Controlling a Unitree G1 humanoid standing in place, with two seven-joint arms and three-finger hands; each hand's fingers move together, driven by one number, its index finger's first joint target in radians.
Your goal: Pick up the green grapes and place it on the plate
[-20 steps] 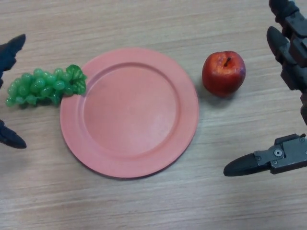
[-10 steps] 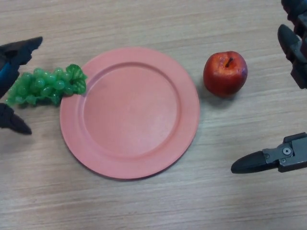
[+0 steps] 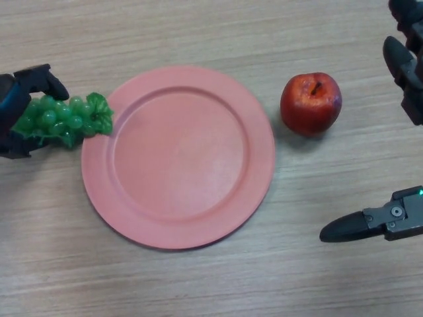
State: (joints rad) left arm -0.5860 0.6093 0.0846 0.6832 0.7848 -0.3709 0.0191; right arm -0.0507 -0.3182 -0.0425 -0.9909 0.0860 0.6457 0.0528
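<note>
- green grapes (image 3: pixel 61 120) at frame left, on table (image 3: pixel 198 284), leafy end touching pink plate (image 3: pixel 178 156) rim
- left hand (image 3: pixel 20 105) fingers curled around bunch's far-left end
- right hand (image 3: pixel 396 132) at right edge, fingers spread wide, holding nothing
- red apple (image 3: pixel 310 104) right of plate

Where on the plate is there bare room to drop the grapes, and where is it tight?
The whole plate is bare, so anywhere inside its rim works. It is tight at its left rim, where the green grapes touch it with the left hand closed round them. The apple lies off the right rim; the right hand idles further right.
</note>
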